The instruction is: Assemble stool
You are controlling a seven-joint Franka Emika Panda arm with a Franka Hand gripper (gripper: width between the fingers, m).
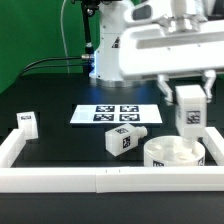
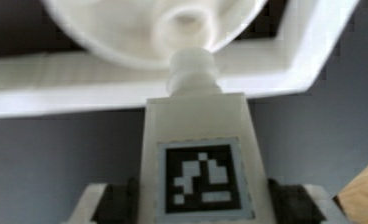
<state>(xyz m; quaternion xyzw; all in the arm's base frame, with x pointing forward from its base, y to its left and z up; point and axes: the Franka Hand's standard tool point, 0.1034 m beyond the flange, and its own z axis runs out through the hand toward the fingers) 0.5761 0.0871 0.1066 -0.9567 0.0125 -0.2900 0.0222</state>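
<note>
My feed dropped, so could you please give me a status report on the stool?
End effector shut on a leg, upright. Its peg at the seat disc; seating unclear. Spare leg lying alongside, apart; path unobstructed.

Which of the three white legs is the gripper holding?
The chunky white rectangular plastic leg held upright between the fingers over the round white seat disc. The lying leg and the corner leg are untouched.

1. The table [image 1: 60, 145] is black, with a white rail [image 1: 100, 178] along its edge.
2. The marker board [image 1: 118, 114] lies flat mid-table.
3. One leg [image 1: 125, 138] lies just in front of it. A second leg [image 1: 25, 123] sits far off at the exterior view's left.
4. The seat disc [image 1: 178, 152] rests in the right corner, against the rail.
</note>
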